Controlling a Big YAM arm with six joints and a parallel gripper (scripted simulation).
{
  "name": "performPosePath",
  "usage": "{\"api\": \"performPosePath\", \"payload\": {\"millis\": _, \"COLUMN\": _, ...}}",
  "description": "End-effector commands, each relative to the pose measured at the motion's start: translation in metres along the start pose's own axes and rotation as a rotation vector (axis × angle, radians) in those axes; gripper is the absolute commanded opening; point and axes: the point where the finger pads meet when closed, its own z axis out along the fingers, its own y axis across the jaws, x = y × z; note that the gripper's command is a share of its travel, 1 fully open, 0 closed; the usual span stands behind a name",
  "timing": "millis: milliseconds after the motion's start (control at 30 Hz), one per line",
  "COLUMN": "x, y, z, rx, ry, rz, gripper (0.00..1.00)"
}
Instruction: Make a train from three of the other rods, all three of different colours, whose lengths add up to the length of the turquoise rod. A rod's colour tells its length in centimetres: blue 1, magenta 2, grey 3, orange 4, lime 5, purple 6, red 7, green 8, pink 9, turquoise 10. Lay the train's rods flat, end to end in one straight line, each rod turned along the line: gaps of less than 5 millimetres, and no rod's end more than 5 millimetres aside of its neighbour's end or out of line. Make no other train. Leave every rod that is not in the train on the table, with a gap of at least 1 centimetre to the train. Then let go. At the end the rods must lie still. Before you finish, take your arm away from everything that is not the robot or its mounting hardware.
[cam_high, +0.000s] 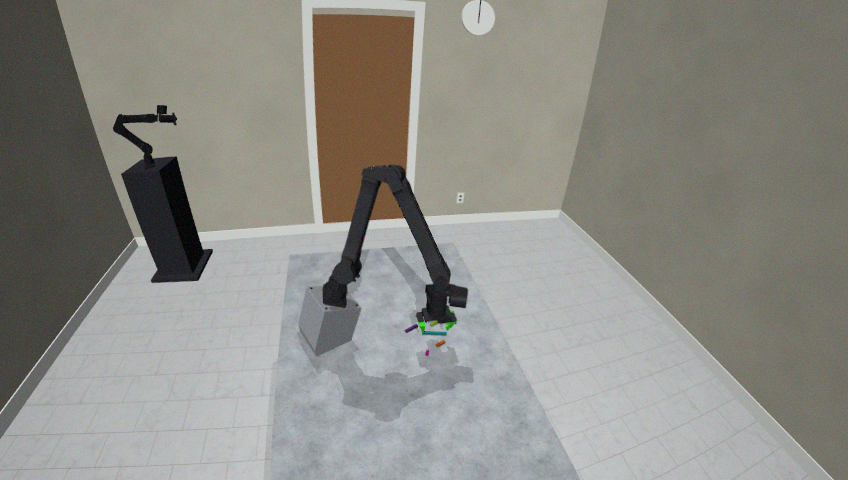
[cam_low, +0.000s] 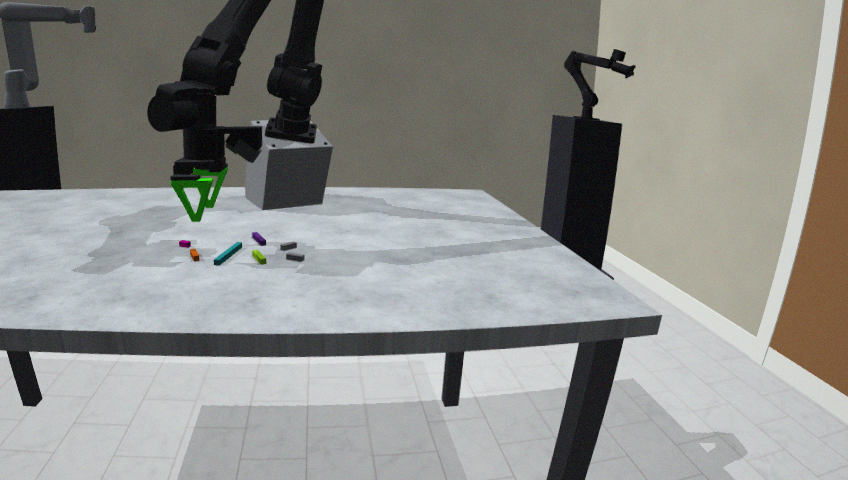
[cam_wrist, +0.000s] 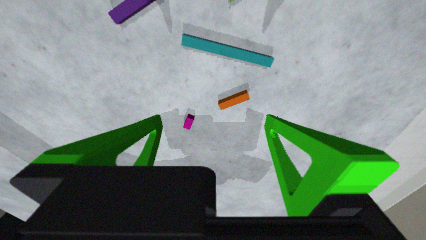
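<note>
My gripper (cam_high: 435, 325) (cam_low: 201, 212) (cam_wrist: 213, 120) is open and empty, hanging above the orange and magenta end of the rods. The turquoise rod (cam_high: 433, 333) (cam_low: 227, 253) (cam_wrist: 227, 50) lies flat in the middle of the group. A short orange rod (cam_high: 440, 343) (cam_low: 194, 254) (cam_wrist: 234, 100) and a small magenta rod (cam_high: 427, 352) (cam_low: 184, 243) (cam_wrist: 188, 121) lie apart from it, closest to my fingers. A purple rod (cam_high: 410, 328) (cam_low: 258, 238) (cam_wrist: 131, 10) and a lime rod (cam_low: 258, 256) lie on its other side. Two grey rods (cam_low: 288, 245) (cam_low: 295, 256) lie farthest off. No rods touch.
The arm's grey base block (cam_high: 327, 327) (cam_low: 288, 172) stands on the table behind the rods. The table's front edge (cam_low: 333, 342) is well away from them. A black pedestal with a second arm (cam_high: 163, 220) (cam_low: 580, 184) stands off the table.
</note>
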Motion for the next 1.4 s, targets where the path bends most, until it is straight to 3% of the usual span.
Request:
{"api": "performPosePath", "payload": {"millis": 0, "x": 0.005, "y": -0.02, "z": -0.012, "rx": 0.044, "ry": 0.016, "rz": -0.009, "gripper": 1.0}}
{"api": "performPosePath", "payload": {"millis": 100, "x": 0.027, "y": 0.014, "z": 0.001, "rx": 0.01, "ry": 0.003, "rz": 0.19, "gripper": 1.0}}
{"api": "performPosePath", "payload": {"millis": 167, "x": 0.026, "y": 0.017, "z": 0.001, "rx": -0.004, "ry": 0.002, "rz": 0.194, "gripper": 1.0}}
{"api": "performPosePath", "payload": {"millis": 233, "x": 0.037, "y": 0.022, "z": 0.001, "rx": 0.01, "ry": 0.002, "rz": 0.279, "gripper": 1.0}}
{"api": "performPosePath", "payload": {"millis": 333, "x": 0.041, "y": 0.006, "z": -0.014, "rx": 0.05, "ry": 0.02, "rz": 0.265, "gripper": 1.0}}
{"api": "performPosePath", "payload": {"millis": 367, "x": 0.046, "y": 0.03, "z": 0.001, "rx": 0.011, "ry": 0.002, "rz": 0.359, "gripper": 1.0}}
{"api": "performPosePath", "payload": {"millis": 433, "x": 0.045, "y": 0.032, "z": 0.0, "rx": 0.0, "ry": 0.001, "rz": 0.362, "gripper": 1.0}}
{"api": "performPosePath", "payload": {"millis": 567, "x": 0.052, "y": 0.036, "z": 0.001, "rx": 0.007, "ry": 0.0, "rz": 0.418, "gripper": 1.0}}
{"api": "performPosePath", "payload": {"millis": 633, "x": 0.059, "y": 0.026, "z": -0.011, "rx": 0.049, "ry": 0.015, "rz": 0.437, "gripper": 1.0}}
{"api": "performPosePath", "payload": {"millis": 667, "x": 0.06, "y": 0.024, "z": -0.013, "rx": 0.053, "ry": 0.017, "rz": 0.435, "gripper": 0.23}}
{"api": "performPosePath", "payload": {"millis": 767, "x": 0.053, "y": 0.024, "z": -0.008, "rx": 0.037, "ry": 0.007, "rz": 0.422, "gripper": 0.23}}
{"api": "performPosePath", "payload": {"millis": 1367, "x": 0.053, "y": 0.024, "z": -0.008, "rx": 0.037, "ry": 0.008, "rz": 0.42, "gripper": 0.23}}
